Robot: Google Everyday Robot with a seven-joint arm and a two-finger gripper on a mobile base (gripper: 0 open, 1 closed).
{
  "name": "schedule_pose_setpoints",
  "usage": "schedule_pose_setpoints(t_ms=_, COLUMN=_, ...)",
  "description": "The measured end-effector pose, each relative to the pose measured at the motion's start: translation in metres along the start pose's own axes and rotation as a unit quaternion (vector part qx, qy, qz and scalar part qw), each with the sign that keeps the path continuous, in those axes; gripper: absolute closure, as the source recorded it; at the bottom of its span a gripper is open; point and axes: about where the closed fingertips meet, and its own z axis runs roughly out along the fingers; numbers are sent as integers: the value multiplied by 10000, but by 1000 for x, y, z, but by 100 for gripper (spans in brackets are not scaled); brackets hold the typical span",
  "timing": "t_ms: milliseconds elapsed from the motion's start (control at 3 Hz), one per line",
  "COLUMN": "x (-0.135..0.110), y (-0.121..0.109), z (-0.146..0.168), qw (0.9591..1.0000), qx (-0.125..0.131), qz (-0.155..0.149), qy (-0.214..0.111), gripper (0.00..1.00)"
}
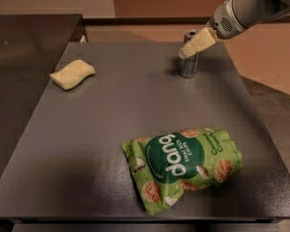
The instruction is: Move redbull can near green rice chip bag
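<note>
The redbull can [189, 66] stands upright at the far right of the dark grey table [101, 129]. It is slim and silver-grey with dark markings. My gripper [184, 53] reaches in from the upper right on a grey arm. Its pale tip lies across the can's upper part and hides it. The green rice chip bag [183, 166] lies flat near the table's front right, light green with a dark green "dang" circle. The can is well behind the bag, apart from it.
A pale yellow sponge-like lump [72, 74] lies at the far left of the table. A dark counter [24, 57] adjoins the table on the left. The table's right edge runs just past the can and the bag.
</note>
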Motion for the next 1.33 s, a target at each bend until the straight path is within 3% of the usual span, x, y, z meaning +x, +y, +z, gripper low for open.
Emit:
schedule_pose_setpoints(t_ms=667, x=5, y=7, z=-6, qw=9998, qx=-178, qz=26, qy=48, gripper=63)
schedule_pose_setpoints(t_ms=1000, x=4, y=23, z=-24, qw=9994, qx=-320, qz=-145, qy=-20, gripper=87)
schedule_pose_setpoints(t_ms=1333, x=4, y=54, z=-46, qw=9969, qx=-649, qz=-415, qy=-173, gripper=100)
